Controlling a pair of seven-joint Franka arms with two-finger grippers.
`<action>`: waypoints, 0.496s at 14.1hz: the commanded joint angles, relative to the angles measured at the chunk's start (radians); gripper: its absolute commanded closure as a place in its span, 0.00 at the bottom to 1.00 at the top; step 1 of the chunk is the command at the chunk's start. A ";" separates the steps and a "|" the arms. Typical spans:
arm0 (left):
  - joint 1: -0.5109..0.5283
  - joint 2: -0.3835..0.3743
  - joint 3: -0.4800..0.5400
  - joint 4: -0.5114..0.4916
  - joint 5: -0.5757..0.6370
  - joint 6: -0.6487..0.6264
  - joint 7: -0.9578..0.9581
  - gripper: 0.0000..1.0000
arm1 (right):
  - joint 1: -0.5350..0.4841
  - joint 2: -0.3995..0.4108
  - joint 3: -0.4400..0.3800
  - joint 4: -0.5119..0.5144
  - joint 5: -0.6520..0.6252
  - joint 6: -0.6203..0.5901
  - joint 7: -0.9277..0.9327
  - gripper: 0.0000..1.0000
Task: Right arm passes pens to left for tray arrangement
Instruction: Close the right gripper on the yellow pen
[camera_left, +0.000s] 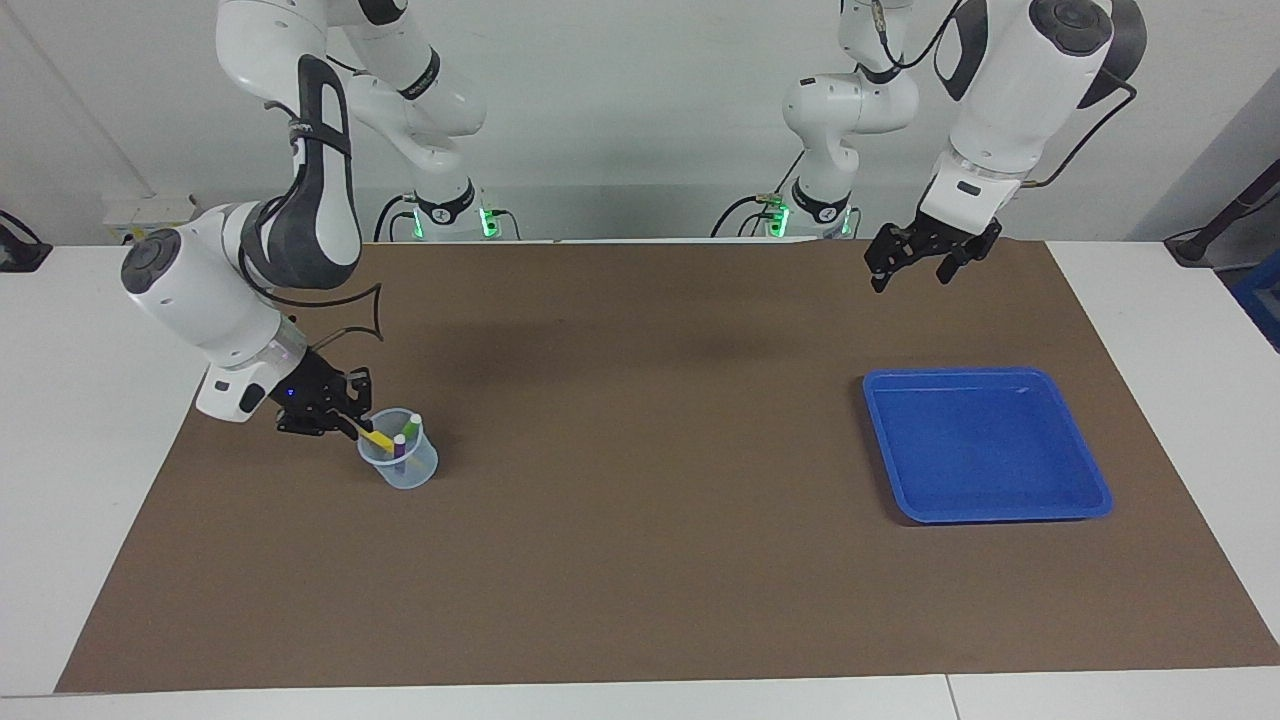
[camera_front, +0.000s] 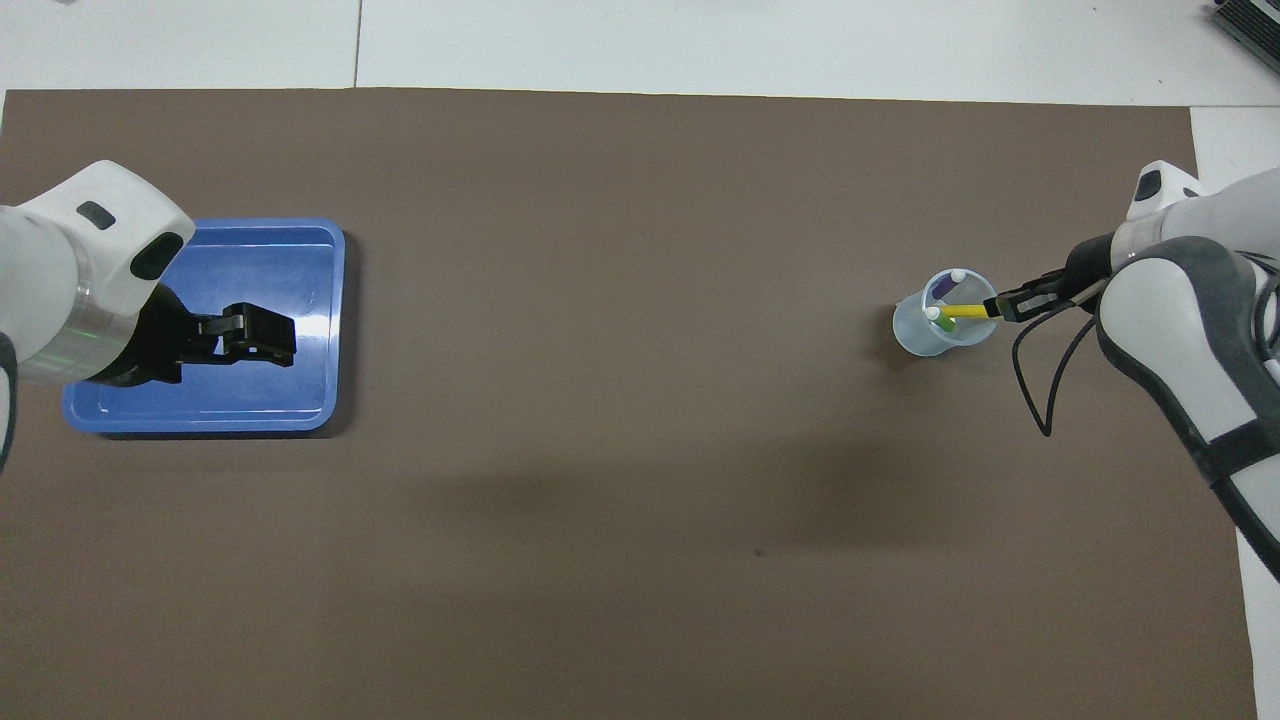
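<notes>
Your right hand sits low at the rim of the clear plastic cup, toward the right arm's end of the bench, and is clenched on the upper end of the yellow pen. That pen leans steeply, its lower end inside the cup and its gripped end out over the rim on the side of the hand; in the overhead view it lies as a short yellow bar running from the hand into the cup. The green pen and the purple pen stand in the same cup, each showing a whitish tip, apart from the hand. The cup rests upright on the brown mat.

Your left hand hangs well above the mat, its fingers released and spread, with nothing between them. In the overhead view it covers part of the blue tray; the facing view shows it raised clear of the tray, which lies flat on the mat toward the left arm's end of the bench. The left arm waits. You can see no pen in the tray.
</notes>
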 joint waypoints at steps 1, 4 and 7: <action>-0.010 -0.034 0.008 -0.041 0.008 0.028 -0.012 0.00 | -0.007 -0.021 0.004 -0.017 -0.011 -0.012 0.000 0.87; -0.009 -0.034 0.009 -0.041 0.008 0.026 -0.012 0.00 | -0.004 -0.018 0.003 -0.002 -0.011 -0.027 0.015 0.87; -0.010 -0.034 0.008 -0.041 0.008 0.024 -0.012 0.00 | 0.002 -0.024 0.001 0.034 -0.026 -0.075 0.050 0.87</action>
